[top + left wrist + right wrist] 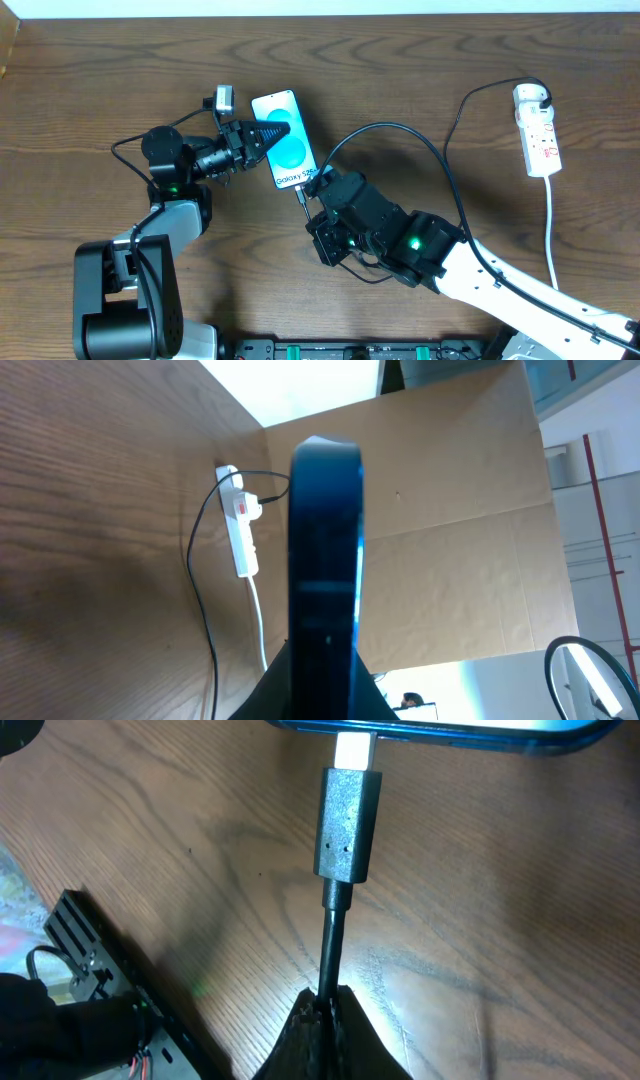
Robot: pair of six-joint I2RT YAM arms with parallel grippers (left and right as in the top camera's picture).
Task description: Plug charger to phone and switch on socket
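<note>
The phone [285, 140] is held up left of centre above the wooden table, its blue screen lit. My left gripper [268, 135] is shut on it from the left; the left wrist view shows the phone [325, 550] edge-on between the fingers. My right gripper [305, 197] is shut on the charger's black cable [330, 945] just behind the connector [348, 825]. The connector's metal tip [355, 750] meets the phone's bottom edge [450, 728]; how deep it sits I cannot tell. The cable [440, 165] arcs away to the white adapter [530, 96] in the socket [540, 135] at the far right.
The socket's white cord [552, 230] runs toward the front edge. In the left wrist view the socket [240, 530] lies before a cardboard wall [450, 510]. A dark rail [330, 350] lines the table's front. My right arm [470, 265] crosses the front right.
</note>
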